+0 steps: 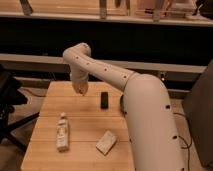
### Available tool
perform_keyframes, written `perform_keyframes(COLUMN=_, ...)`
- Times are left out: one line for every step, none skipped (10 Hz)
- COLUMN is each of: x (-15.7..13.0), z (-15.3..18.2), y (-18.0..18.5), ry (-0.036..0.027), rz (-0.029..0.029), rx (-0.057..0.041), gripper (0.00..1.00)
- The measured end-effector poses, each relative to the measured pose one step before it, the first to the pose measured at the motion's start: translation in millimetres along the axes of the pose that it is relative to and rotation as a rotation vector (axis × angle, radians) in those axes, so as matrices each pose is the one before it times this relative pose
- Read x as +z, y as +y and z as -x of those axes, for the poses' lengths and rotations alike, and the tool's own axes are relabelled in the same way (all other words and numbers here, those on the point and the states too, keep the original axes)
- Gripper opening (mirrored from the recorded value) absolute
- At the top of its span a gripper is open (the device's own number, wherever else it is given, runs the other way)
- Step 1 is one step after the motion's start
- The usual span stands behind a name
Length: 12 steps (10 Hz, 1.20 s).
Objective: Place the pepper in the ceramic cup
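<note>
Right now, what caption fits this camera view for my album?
Robot gripper hangs over the far side of the wooden table, beside a small black object; white bottle lies nearer.
</note>
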State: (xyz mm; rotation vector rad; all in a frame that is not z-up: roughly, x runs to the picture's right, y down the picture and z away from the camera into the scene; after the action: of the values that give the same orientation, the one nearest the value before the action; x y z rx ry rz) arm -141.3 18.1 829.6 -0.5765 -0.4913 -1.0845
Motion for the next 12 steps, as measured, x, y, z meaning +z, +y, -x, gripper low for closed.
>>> perform_keyframes(x=-1.76, z=3.36, y=-3.32, ry=0.00661, rz=0.00004, rx=-0.00698, gripper=0.67)
perform_keyframes(x=-0.46, z=-0.16, y=0.25, ry=0.00186, rz=-0.00024, rx=0.00221, gripper=0.73)
perform_keyframes(x=-2.39, z=-1.87, y=5.69, ry=0.00404, rz=-0.0005, rx=0.00381, gripper=0.78)
perform_keyframes(x=-3.54, z=-1.93, y=7.77, ry=0.00566, rz=-0.00076, rx=0.00136, gripper=0.75)
perform_keyframes(x=-2.21, z=-1.31, y=5.21, ry=0.00349, rz=-0.00072, rx=0.00002, gripper=0.68)
perform_keyframes(x=-2.02, z=0.42, y=3.29, ry=0.00359, rz=-0.00258, rx=-0.00117, gripper=0.57)
perform_keyframes(x=-1.71, z=1.69, y=-1.08, ry=0.00208, rz=-0.00367, rx=0.00123, gripper=0.47)
perform_keyframes(x=-0.39, z=0.01, y=0.49, ry=0.00083, rz=-0.00153, rx=0.00255, gripper=0.37)
perform_keyframes(x=-2.03, z=-0.77, y=3.25, ry=0.00334, rz=-0.00198, rx=0.00364, gripper=0.28)
perform_keyframes(x=-3.28, z=-3.12, y=4.84, ry=-0.0002, rz=-0.0037, rx=0.00482, gripper=0.22)
perform_keyframes(x=0.38, z=-4.84, y=5.6, ry=-0.00185, rz=0.0026, rx=-0.00054, gripper=0.21)
perform_keyframes(x=6.43, z=-3.09, y=3.37, ry=-0.0043, rz=0.00676, rx=-0.00138, gripper=0.25)
